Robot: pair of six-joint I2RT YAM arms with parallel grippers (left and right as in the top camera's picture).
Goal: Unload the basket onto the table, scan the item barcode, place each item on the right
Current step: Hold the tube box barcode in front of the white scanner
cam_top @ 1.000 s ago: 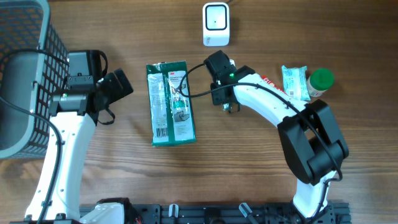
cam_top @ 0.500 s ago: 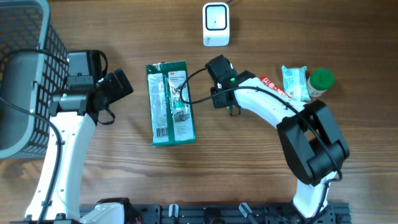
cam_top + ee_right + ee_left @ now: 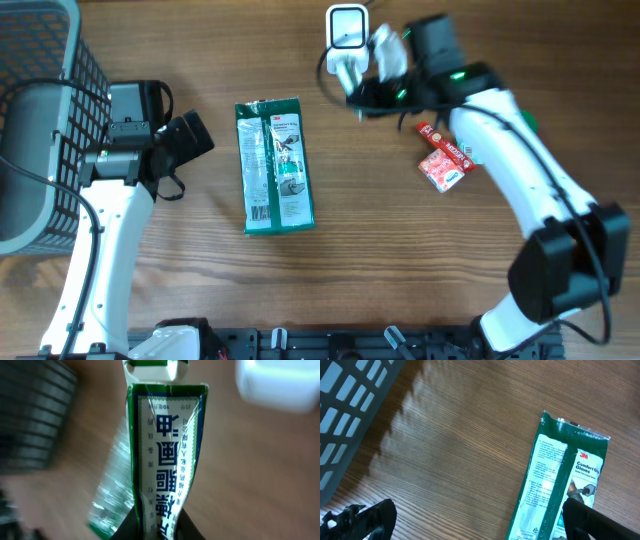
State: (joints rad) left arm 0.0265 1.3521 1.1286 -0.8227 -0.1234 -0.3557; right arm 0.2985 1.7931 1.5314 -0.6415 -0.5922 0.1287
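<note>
Right arm: it's off the middle of the counter (image 3: 400, 260) now, swung up and back from where it sat beside the 3M glove pack (image 3: 275, 165) a second ago, and it hangs right in front of the white barcode scanner (image 3: 347, 30).
Right end effector (image 3: 157, 525): nearly closed, where a second ago it was half open. Your wrist view shows it pinching the bottom edge of a green-and-white sachet (image 3: 165, 450) printed with Chinese characters.
Item: the sachet is up in the air, standing tall out of the jaws with its hang-tab end pointing away, and the scanner is a white blur off to its upper right in the wrist view.
Barcode: no barcode shows on the face towards your wrist camera, and you can't tell from here which side fronts the scanner window.
What it means: pick-up looks done, and you're into the presenting step. Expect some turning of the wrist before the code reads.
Left end effector (image 3: 195, 138): wide open, holding nothing, parked between the wire basket (image 3: 40, 60) and the glove pack, same as before.
Uncovered: with the arm gone, a red sachet (image 3: 443, 160) lies in plain view on the right.
</note>
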